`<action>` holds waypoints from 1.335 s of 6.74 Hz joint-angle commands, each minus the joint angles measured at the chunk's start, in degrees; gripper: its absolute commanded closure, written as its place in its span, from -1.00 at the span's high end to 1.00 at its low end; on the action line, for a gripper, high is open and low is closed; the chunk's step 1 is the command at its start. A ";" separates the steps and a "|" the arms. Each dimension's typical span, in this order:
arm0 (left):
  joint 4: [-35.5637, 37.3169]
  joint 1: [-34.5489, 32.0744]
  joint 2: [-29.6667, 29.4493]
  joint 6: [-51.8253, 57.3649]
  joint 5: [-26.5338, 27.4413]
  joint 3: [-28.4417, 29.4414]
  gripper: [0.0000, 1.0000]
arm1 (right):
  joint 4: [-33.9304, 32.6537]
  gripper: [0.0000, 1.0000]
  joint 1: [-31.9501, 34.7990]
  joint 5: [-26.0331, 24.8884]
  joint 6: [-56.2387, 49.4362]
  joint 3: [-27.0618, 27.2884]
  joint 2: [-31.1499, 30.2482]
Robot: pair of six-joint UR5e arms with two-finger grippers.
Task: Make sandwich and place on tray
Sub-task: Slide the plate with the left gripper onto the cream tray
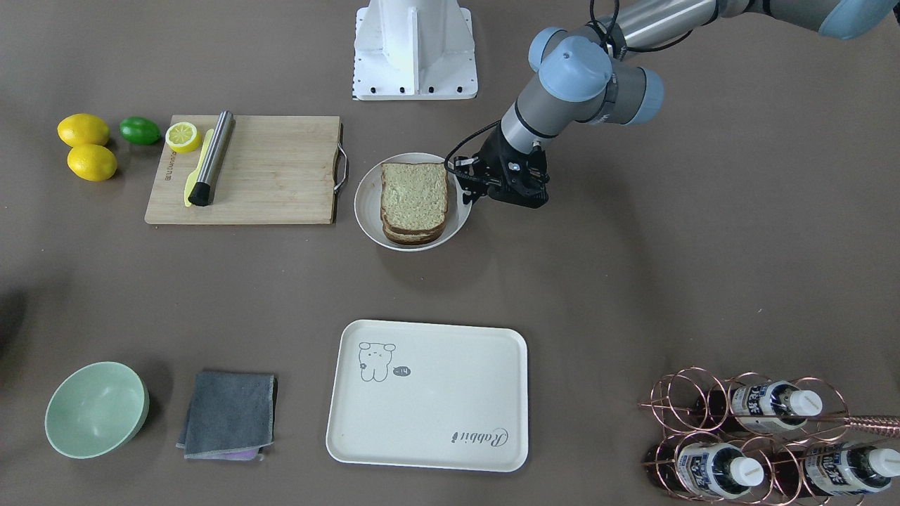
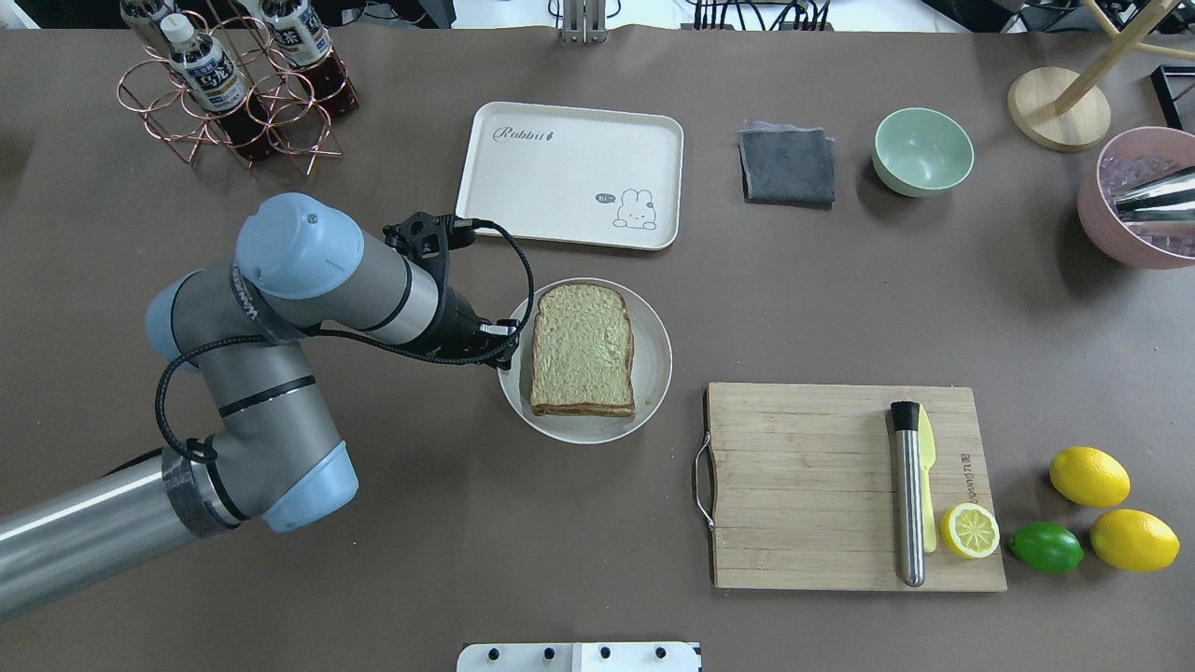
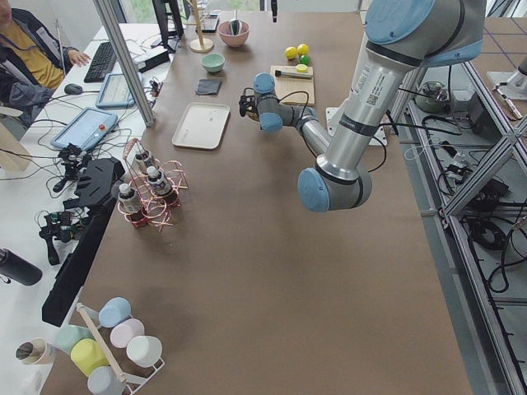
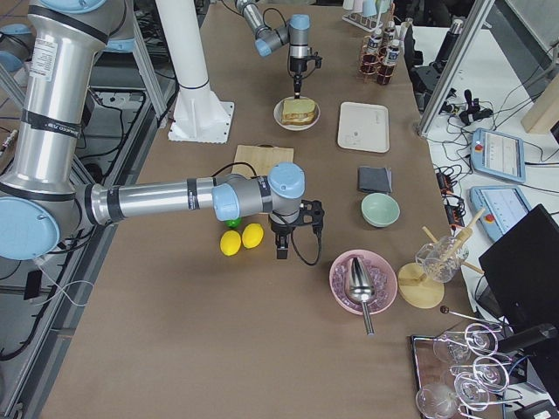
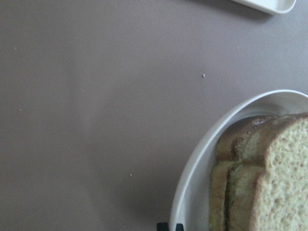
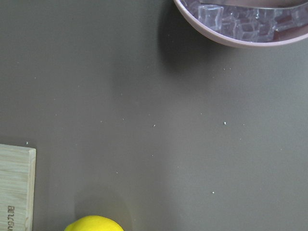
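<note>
The sandwich (image 1: 414, 200) is a stack of tan bread slices with dark crust on a round white plate (image 1: 365, 205); it also shows in the overhead view (image 2: 582, 350). No egg shows between the slices. The cream tray (image 1: 429, 422) lies bare on the far side of the plate from my base (image 2: 560, 177). My left gripper (image 1: 470, 191) grips the plate's rim beside the bread. In the left wrist view its fingertips (image 5: 163, 225) sit close together, nearly shut on the rim. My right gripper (image 4: 281, 251) hovers near the lemons; I cannot tell whether it is open.
A wooden cutting board (image 1: 281, 169) holds a steel rod (image 1: 211, 158), a yellow knife and a lemon half. Lemons (image 1: 84, 130) and a lime lie beside it. There are also a green bowl (image 1: 95, 407), a grey cloth (image 1: 228, 414), a copper bottle rack (image 1: 759, 436) and a pink ice bowl (image 2: 1139, 196).
</note>
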 commanded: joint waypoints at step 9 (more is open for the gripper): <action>-11.70 -16.81 -28.64 16.35 -7.98 52.55 -1.00 | -0.01 1.00 -2.37 -0.01 -0.17 -1.27 4.45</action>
